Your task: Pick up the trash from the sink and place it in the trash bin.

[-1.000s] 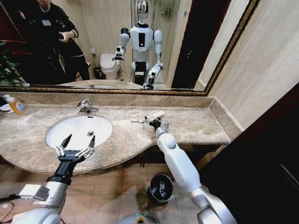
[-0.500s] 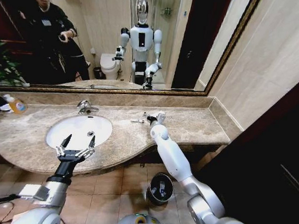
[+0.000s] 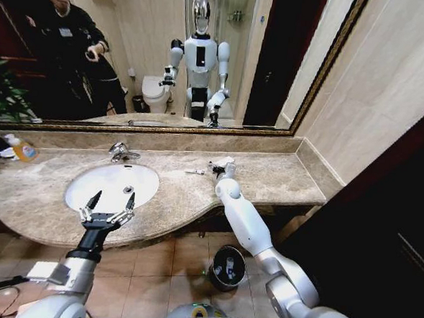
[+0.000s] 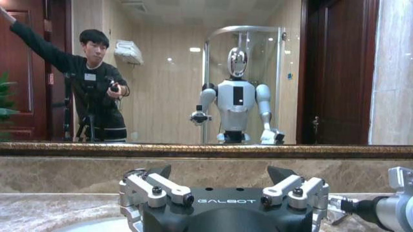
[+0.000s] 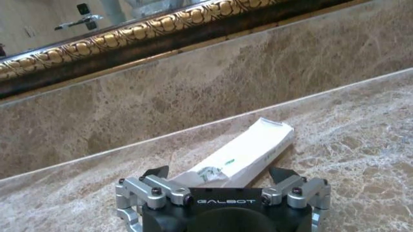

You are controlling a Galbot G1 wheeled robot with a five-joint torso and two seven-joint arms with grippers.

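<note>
polished beige marble countertop (image 5: 361,145); glossy white sink (image 3: 113,184); chrome faucet (image 3: 121,152); papery white packet (image 5: 248,153)

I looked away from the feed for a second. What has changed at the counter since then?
The right gripper has pushed farther back over the countertop toward the mirror, and its open fingers now straddle the flat white packet, not yet gripping it. The left gripper stayed open at the sink's front edge; the trash bin hasn't moved.

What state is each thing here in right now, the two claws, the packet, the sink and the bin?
Right gripper: open, fingers either side of the near end of the packet.
White packet: lying flat on the countertop, near the back wall.
Left gripper: open, over the front rim of the sink.
Sink: dry-looking.
Trash bin: upright on the floor, open top.
</note>
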